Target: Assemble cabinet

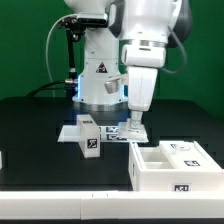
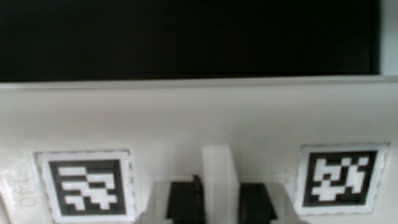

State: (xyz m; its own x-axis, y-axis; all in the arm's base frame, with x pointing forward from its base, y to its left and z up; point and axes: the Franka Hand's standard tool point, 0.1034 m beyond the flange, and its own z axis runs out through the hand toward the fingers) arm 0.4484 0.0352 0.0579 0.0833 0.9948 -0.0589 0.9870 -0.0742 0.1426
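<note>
The large white cabinet box (image 1: 172,166) with inner compartments lies at the front of the exterior view's right. A small white tagged part (image 1: 90,141) stands left of centre. My gripper (image 1: 134,127) points straight down at table level onto a flat white cabinet panel (image 1: 137,134). In the wrist view that panel (image 2: 196,120) shows two square tags and a thin raised rib (image 2: 217,170) between them. My gripper (image 2: 217,203) has its dark fingers (image 2: 178,203) pressed on either side of the rib. A small white knob is in view.
The marker board (image 1: 111,129) lies flat just to the exterior view's left of the gripper, in front of the robot base (image 1: 98,85). A white object (image 1: 2,158) shows at the left edge. The table is black.
</note>
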